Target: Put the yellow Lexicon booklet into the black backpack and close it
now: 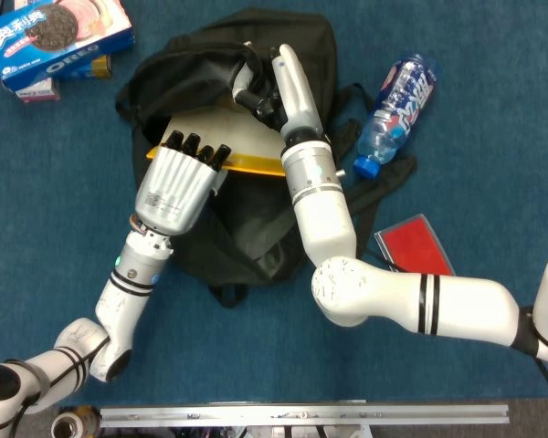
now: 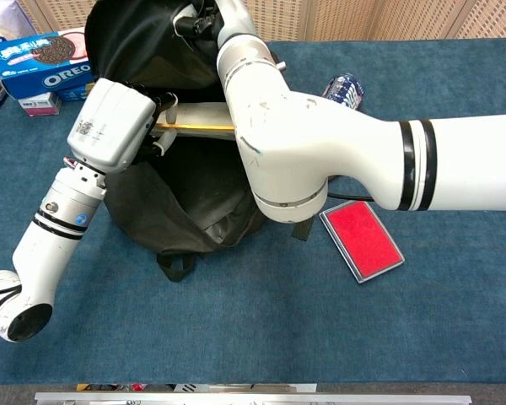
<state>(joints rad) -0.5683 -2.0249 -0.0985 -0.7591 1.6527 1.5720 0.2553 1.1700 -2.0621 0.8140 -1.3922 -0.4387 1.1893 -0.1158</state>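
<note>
The black backpack [image 1: 247, 228] lies on the blue table with its mouth open toward the far side. The yellow Lexicon booklet [image 1: 224, 135] sits partly inside the mouth, pale cover up, its yellow edge facing me. My left hand [image 1: 175, 185] grips the booklet's near left edge, its dark fingers [image 1: 197, 148] curled over it. My right hand [image 1: 263, 89] reaches over the bag and holds the upper flap of the opening up. In the chest view the left hand [image 2: 111, 125] holds the booklet [image 2: 201, 116] at the backpack [image 2: 181, 202], while the right hand [image 2: 204, 17] is at the top edge.
An Oreo box [image 1: 55, 36] lies at the far left. A water bottle [image 1: 400, 105] lies right of the bag, and a red flat booklet [image 1: 416, 245] rests nearer me on the right. Backpack straps [image 1: 384, 178] trail toward the bottle.
</note>
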